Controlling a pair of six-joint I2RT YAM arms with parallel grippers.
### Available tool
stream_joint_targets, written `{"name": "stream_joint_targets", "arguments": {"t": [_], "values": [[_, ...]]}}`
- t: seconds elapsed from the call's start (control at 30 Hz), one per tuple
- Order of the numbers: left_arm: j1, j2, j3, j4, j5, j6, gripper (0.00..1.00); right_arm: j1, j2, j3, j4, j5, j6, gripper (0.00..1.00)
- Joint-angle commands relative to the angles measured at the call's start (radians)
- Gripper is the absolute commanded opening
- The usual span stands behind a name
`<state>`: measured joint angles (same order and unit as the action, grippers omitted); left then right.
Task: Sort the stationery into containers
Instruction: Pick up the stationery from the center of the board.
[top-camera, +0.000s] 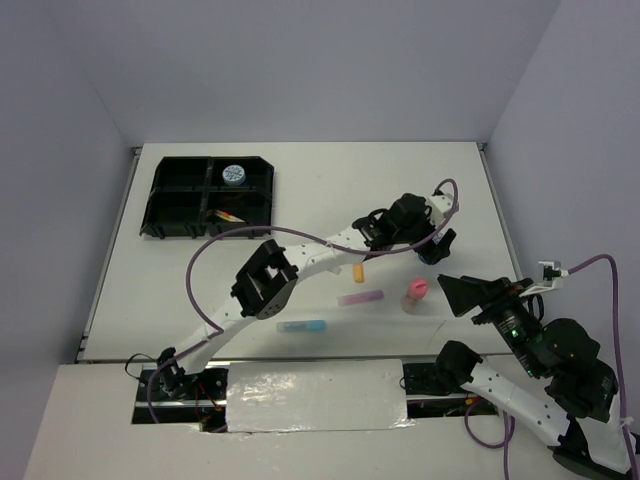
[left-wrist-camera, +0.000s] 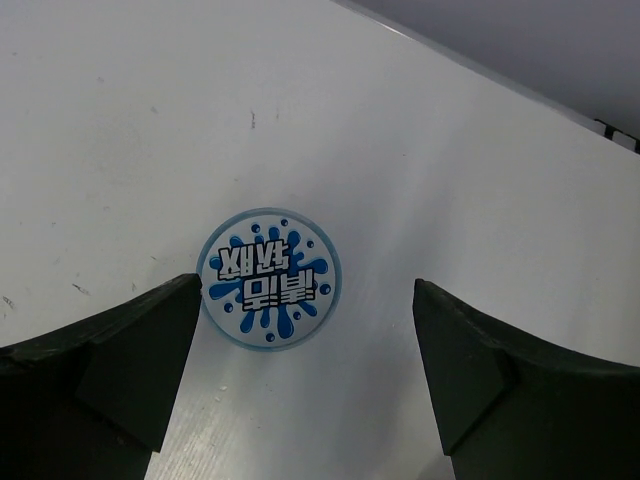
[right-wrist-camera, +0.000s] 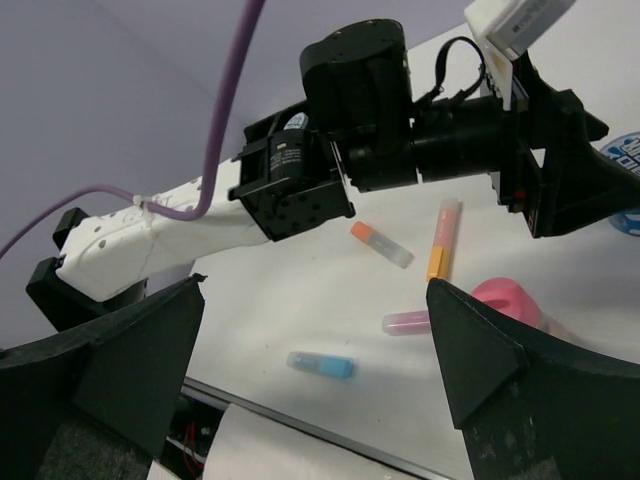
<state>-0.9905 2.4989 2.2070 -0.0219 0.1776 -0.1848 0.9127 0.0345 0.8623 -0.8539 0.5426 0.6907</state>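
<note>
1. The tray (top-camera: 178, 180) sits at the far left of the table (top-camera: 450, 180). One roll (top-camera: 234, 174) lies in a back box of it. Some pens (top-camera: 228, 215) lie in a front box. That part looks done.
2. More is left than done, I think. The second roll (left-wrist-camera: 268, 278), orange highlighter (right-wrist-camera: 380, 243), loose pen (right-wrist-camera: 442, 238), purple highlighter (right-wrist-camera: 405, 321), blue highlighter (right-wrist-camera: 320, 364) and bottle (top-camera: 415, 293) all lie on the table, well apart from the tray.
3. The left gripper (left-wrist-camera: 305, 290) hangs over the second roll. Its fingers are wide apart, one on each side, and do not touch it.
4. The right gripper (right-wrist-camera: 315, 292) is near the bottle. Its fingers are wide apart and hold nothing.
5. The second roll has a blue splash with white letters on top. They are upside down in the left wrist view, and I cannot read them. No other writing can be read.
</note>
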Motion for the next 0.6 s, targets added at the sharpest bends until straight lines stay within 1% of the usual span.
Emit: {"name": "stream_joint_targets", "arguments": {"t": [0.0,0.13,0.23,0.57], "values": [[-0.016,0.020,0.033,0.069,-0.110,0.056,0.99,0.002,-0.025,-0.002,0.006,-0.029,-0.023,1.00],[-0.016,0.035,0.048,0.082,-0.136,0.067,0.99,0.002,-0.056,-0.014,0.010,-0.044,-0.026,1.00],[-0.014,0.083,0.108,0.054,-0.118,0.068,0.99,0.000,-0.061,-0.017,0.013,-0.050,-0.029,1.00],[-0.011,0.138,0.128,0.054,-0.093,0.047,0.99,0.000,-0.079,-0.023,0.010,-0.053,-0.033,1.00]]}}
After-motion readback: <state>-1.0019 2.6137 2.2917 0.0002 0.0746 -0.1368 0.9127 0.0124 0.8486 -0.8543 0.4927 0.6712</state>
